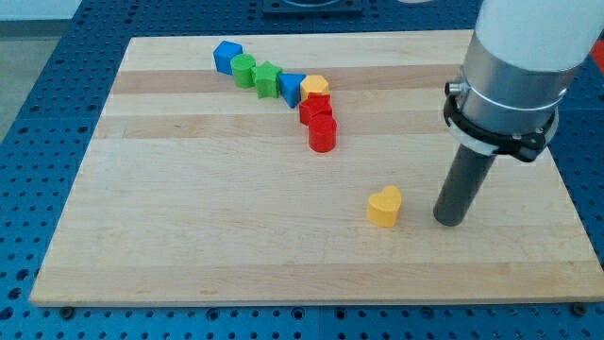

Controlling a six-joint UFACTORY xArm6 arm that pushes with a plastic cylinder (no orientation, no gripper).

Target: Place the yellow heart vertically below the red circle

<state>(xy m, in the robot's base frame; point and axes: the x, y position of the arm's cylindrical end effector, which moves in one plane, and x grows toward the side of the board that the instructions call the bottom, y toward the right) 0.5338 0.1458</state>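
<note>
One dark rod hangs from the grey-and-white arm at the view's right, and my tip [450,221] rests on the wooden surface [189,236], just to the right of the yellow heart [384,206] with a narrow gap between them. No hand is fitted, so nothing is grasped; the rod only stands beside the block, not touching it.

Bare wood lies all around the heart: open surface to its left, and a band of clear wood between it and the bottom edge. My tip stands near the surface's right edge, though some wood shows beyond it.

Counted, 8 blocks are on the surface. 1 yellow heart sits alone, lower right of centre. Another 6 form a touching chain running from the upper left down to the right: 1 blue block [226,56], 1 green cylinder [244,69], 1 green star-like block [267,79], 1 blue triangular block [292,89], 1 yellow block [315,87] and 1 red block [315,107]. Just below that chain's end stands the red circle [323,133], touching the red block.

That makes 8 pieces in all. The heart lies below and to the right of the red circle, well apart from it. Its lobes face the view's upper left and its point the lower right, so its long axis runs diagonally.
</note>
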